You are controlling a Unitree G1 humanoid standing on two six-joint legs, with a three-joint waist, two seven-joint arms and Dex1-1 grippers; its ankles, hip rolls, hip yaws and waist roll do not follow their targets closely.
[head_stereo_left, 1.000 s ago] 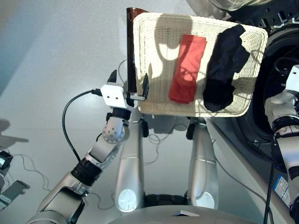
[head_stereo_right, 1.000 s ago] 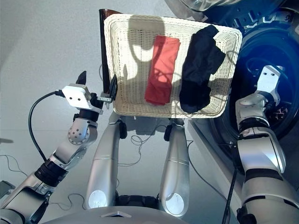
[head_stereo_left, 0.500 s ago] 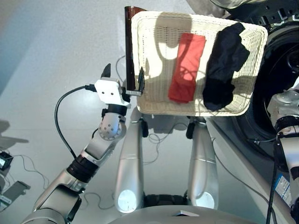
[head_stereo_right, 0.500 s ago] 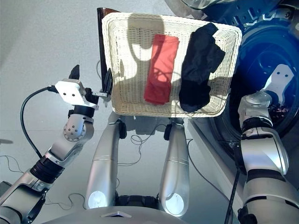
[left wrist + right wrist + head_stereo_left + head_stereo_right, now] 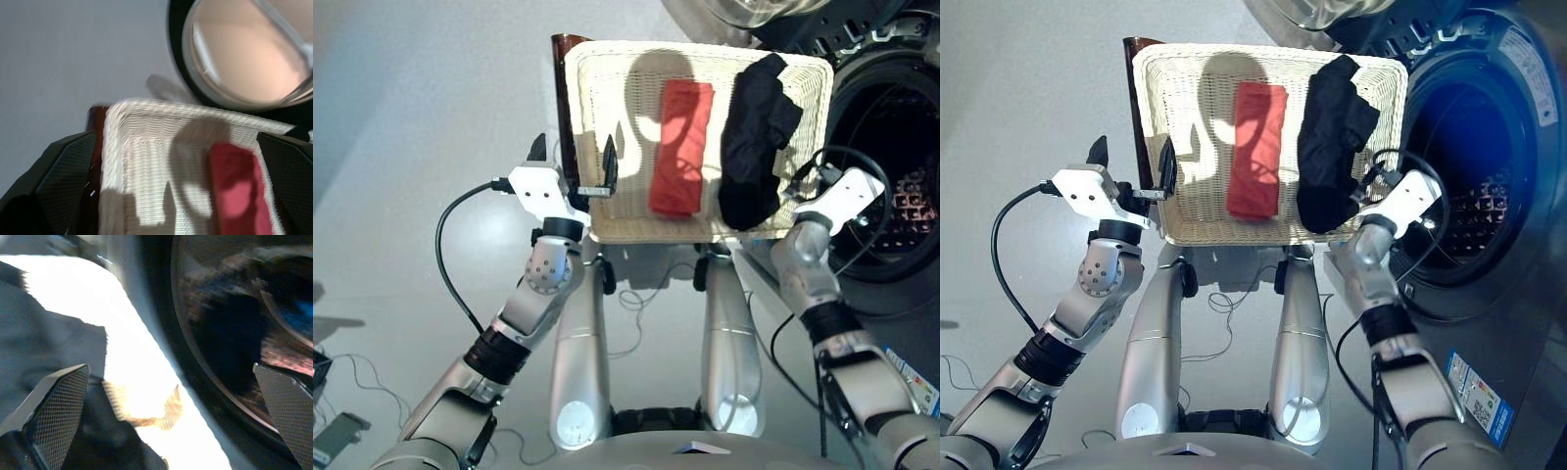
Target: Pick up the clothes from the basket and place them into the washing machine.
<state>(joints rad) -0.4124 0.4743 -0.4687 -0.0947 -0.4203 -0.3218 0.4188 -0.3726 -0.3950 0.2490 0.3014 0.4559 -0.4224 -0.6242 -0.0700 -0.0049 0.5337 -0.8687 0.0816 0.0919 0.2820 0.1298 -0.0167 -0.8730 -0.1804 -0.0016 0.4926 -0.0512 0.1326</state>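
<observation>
Two cloth pieces in the basket [image 5: 607, 137] — red cloth [image 5: 682, 147] between the two end effectors, black cloth [image 5: 754, 137] just beside the right end effector [image 5: 1383, 188]. Left end effector [image 5: 573, 162]: fingers spread wide, empty, at the basket's dark brown edge. Right end effector: fingers apart, empty, at the basket's opposite side. Washing machine [image 5: 1489, 157] — porthole open, just beyond the right end effector.

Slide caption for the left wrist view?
Open left gripper facing cream-white woven wicker basket holding red cloth.
</observation>
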